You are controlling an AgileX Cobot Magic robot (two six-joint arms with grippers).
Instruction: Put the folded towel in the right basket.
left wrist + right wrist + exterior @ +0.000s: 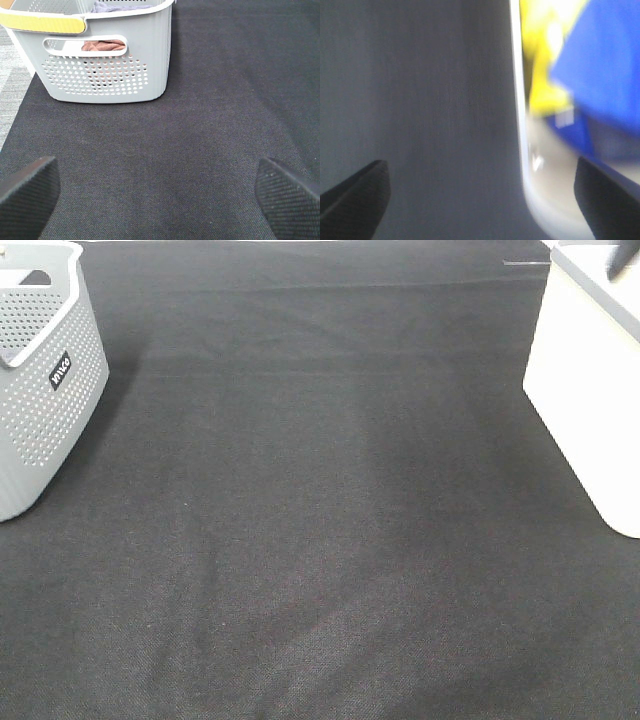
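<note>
The right basket [590,390] is white and stands at the table's right edge. The right wrist view shows its rim [517,100], with blurred blue cloth [605,65] and yellow cloth [540,65] inside it. My right gripper [480,195] is open and empty, above the rim, one finger over the table and one over the basket. A dark part of the right arm [620,260] shows above the basket. My left gripper [160,195] is open and empty above the black cloth, facing the grey left basket [110,65]. No towel lies on the table.
The grey perforated basket [40,390] stands at the table's left edge and holds a brown towel [102,46] and a purple one [120,7]. A black cloth [320,540] covers the table between the baskets.
</note>
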